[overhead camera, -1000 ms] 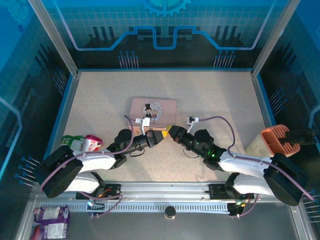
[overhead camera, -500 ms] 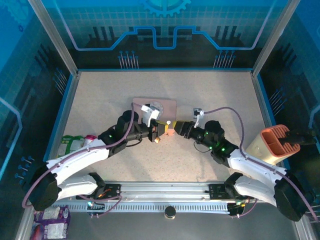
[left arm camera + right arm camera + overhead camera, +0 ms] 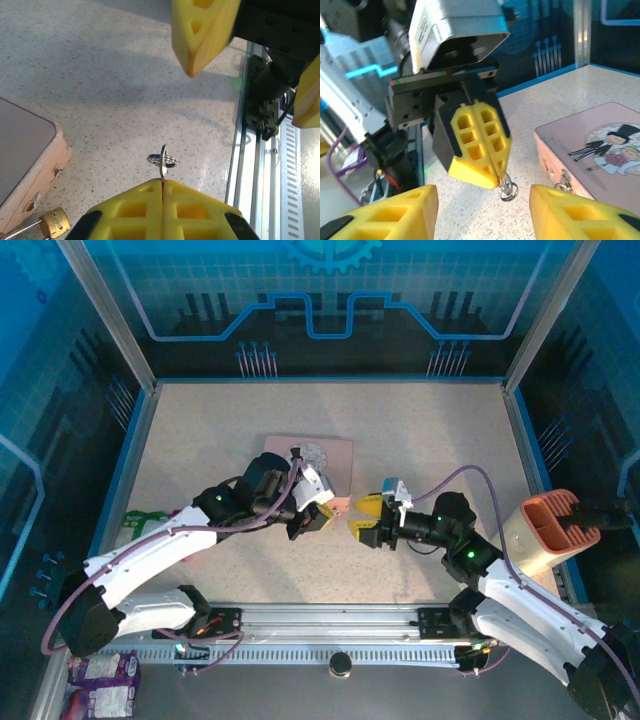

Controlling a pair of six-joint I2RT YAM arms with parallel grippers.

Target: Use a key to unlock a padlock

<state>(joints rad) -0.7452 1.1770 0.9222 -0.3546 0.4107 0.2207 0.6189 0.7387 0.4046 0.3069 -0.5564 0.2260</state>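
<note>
My left gripper point(image 3: 162, 181) is shut on the key point(image 3: 163, 162), a thin silver blade with a small split ring that sticks out past the yellow fingertips. The brass padlock point(image 3: 54, 223) lies low on the table by the corner of the pink tin point(image 3: 25, 160). My right gripper point(image 3: 482, 200) is open, its yellow fingers wide apart on either side of the left gripper point(image 3: 481, 145) and the key point(image 3: 507, 189), touching neither. From above, the left gripper point(image 3: 318, 518) and right gripper point(image 3: 362, 522) face each other just in front of the pink tin point(image 3: 325, 455).
A beige container with an orange top point(image 3: 545, 530) stands at the right edge. Snack packets point(image 3: 150, 525) lie at the left edge. The metal rail point(image 3: 330, 622) runs along the near side, close behind the grippers point(image 3: 250, 150).
The right gripper was shut against the left gripper's tips; it has opened and drawn back to the right. The left gripper stays shut with the key, turned and slightly higher.
</note>
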